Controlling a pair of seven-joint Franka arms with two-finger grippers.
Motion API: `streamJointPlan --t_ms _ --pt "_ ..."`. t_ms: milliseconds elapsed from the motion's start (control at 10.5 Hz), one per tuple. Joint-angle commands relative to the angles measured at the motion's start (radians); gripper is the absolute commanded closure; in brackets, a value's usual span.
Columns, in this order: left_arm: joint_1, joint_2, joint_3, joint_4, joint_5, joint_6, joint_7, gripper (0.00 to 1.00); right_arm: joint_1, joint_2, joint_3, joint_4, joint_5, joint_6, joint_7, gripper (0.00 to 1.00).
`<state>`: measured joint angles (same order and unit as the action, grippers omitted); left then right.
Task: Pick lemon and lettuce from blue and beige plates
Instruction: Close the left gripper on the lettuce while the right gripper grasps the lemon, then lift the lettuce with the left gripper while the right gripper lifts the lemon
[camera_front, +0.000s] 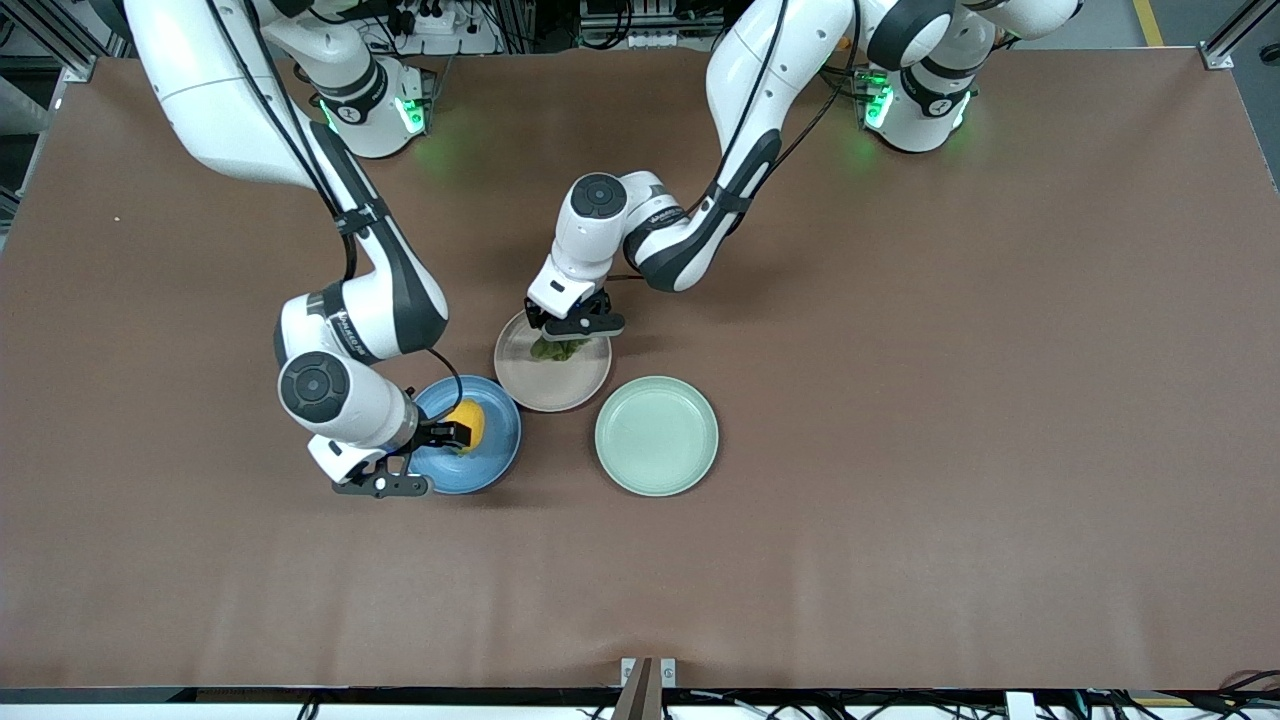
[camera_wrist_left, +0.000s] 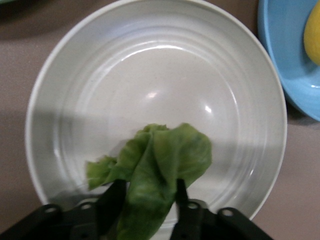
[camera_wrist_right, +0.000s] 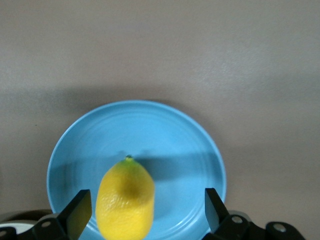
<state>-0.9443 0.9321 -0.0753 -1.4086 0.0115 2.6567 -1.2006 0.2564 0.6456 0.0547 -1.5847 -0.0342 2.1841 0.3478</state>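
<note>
The lemon (camera_front: 469, 423) lies on the blue plate (camera_front: 492, 458). My right gripper (camera_front: 452, 436) is low over that plate, open, with its fingers on either side of the lemon (camera_wrist_right: 125, 199). The lemon is close to one finger, and the blue plate (camera_wrist_right: 175, 145) shows beneath it. The lettuce (camera_front: 558, 349) is on the beige plate (camera_front: 552, 390). My left gripper (camera_front: 568, 330) is down over it. In the left wrist view my left gripper (camera_wrist_left: 146, 200) is partly open and closing on the lettuce (camera_wrist_left: 155, 165), which fills the gap above the beige plate (camera_wrist_left: 150, 65).
A pale mint-green plate (camera_front: 656, 436) holds nothing and stands beside the beige plate toward the left arm's end, nearer the front camera. The blue plate (camera_wrist_left: 290, 60) with the lemon (camera_wrist_left: 314, 35) touches the edge of the left wrist view. Brown table all around.
</note>
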Motion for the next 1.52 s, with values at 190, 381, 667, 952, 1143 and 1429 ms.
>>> streamJointPlan --t_ms 190,381,667,952,1143,1429 --pt "0.001 -0.05 0.012 0.008 0.021 -0.07 -0.04 1.0 0.027 0.003 -0.001 -0.047 0.036 0.068 0.022 0.0" --pt "0.015 -0.096 0.025 0.008 0.027 -0.188 -0.039 1.0 0.027 0.003 -0.001 -0.078 0.036 0.112 0.022 0.0" --pt "0.074 -0.174 0.026 0.007 0.028 -0.328 -0.031 1.0 0.029 0.008 -0.003 -0.126 0.036 0.175 0.02 0.0" --pt "0.153 -0.277 0.026 0.004 0.028 -0.458 -0.031 1.0 0.037 0.017 -0.003 -0.162 0.036 0.243 0.02 0.0" --pt "0.203 -0.317 0.034 -0.006 0.039 -0.567 -0.034 1.0 0.038 0.026 -0.003 -0.163 0.036 0.243 0.02 0.0" --pt "0.307 -0.355 0.035 -0.006 0.067 -0.626 -0.017 1.0 0.037 0.028 -0.003 -0.163 0.036 0.24 0.02 0.2"
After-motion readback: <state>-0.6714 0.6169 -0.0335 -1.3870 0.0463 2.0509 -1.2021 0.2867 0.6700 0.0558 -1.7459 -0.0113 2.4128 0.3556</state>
